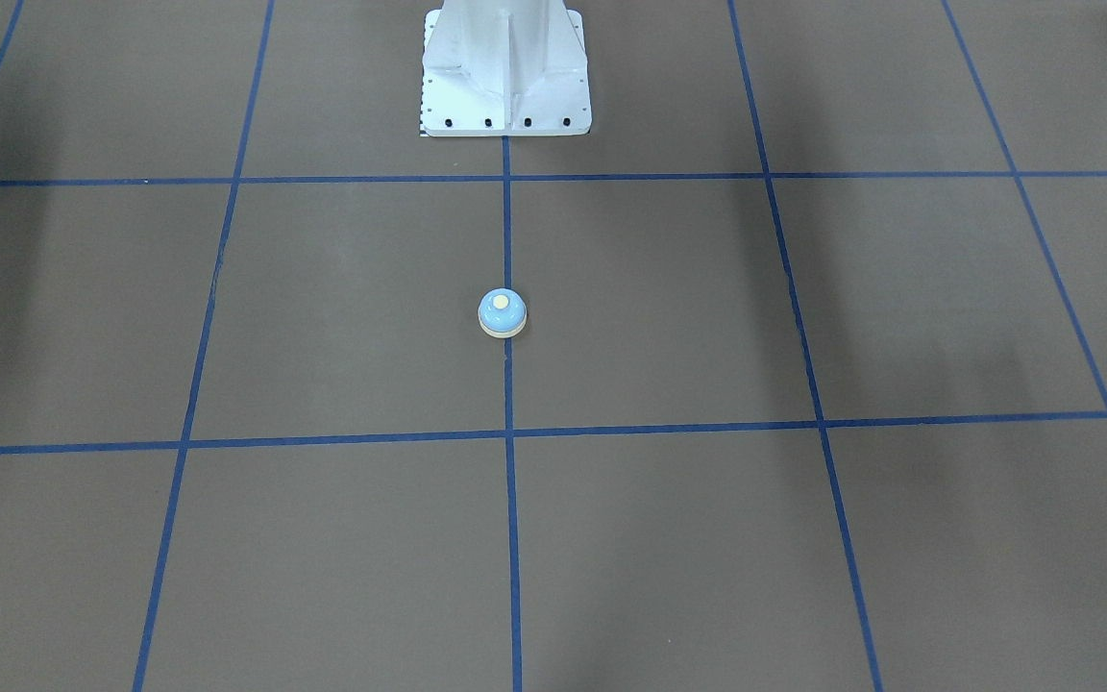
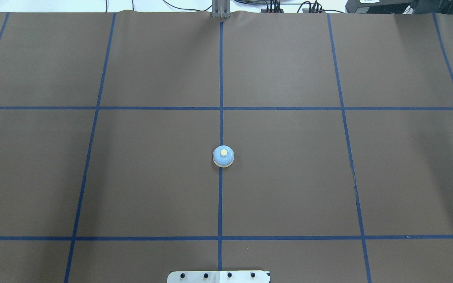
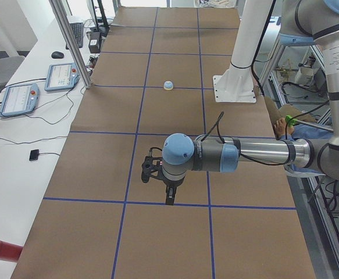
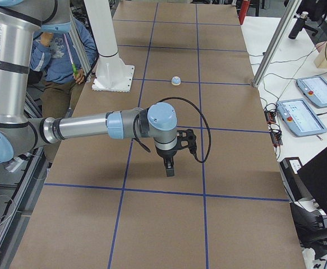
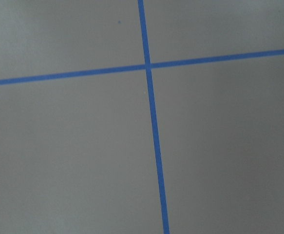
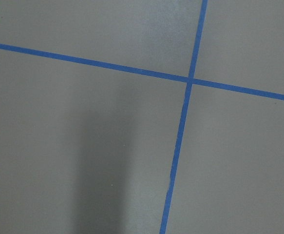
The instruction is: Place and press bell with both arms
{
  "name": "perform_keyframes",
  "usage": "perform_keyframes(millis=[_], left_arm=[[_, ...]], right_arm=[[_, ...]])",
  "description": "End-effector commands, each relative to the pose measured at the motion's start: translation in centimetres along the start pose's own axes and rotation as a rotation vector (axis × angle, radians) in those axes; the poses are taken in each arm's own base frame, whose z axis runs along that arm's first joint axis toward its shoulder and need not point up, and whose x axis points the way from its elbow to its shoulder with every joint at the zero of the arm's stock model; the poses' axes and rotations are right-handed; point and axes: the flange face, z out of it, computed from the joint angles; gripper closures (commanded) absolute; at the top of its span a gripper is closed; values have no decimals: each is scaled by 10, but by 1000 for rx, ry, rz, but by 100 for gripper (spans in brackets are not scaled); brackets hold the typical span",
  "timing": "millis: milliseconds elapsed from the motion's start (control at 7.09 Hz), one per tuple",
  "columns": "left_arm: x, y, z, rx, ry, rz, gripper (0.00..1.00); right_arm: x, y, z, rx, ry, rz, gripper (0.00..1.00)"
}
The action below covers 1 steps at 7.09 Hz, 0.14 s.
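Jaws' state unclear; bell (image 1: 502, 312) light-blue dome, cream button.

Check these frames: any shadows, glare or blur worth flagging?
Front-facing: the bell is sharp; soft shadow bands darken the table on both sides. Overhead: no glare. Right wrist: broad soft shadow at lower left. Left wrist: evenly lit, slightly soft.

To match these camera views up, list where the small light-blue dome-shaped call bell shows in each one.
Exterior front-facing: small light-blue dome-shaped call bell at centre, on the middle blue tape line.
Overhead exterior: bell just below centre.
Exterior left: bell small, upper middle.
Exterior right: bell small, upper middle.
Left wrist-mounted: not in it.
Right wrist-mounted: not in it.
Shared landmark: white bolted pedestal, in all four exterior views.
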Motion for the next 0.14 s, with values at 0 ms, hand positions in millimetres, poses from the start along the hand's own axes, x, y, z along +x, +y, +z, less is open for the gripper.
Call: perform_keyframes(millis=[0], left_arm=[[3,-7,-4,16,-14,23,0]], right_arm=[[-7,-13,-6,19,-21,-17,0]])
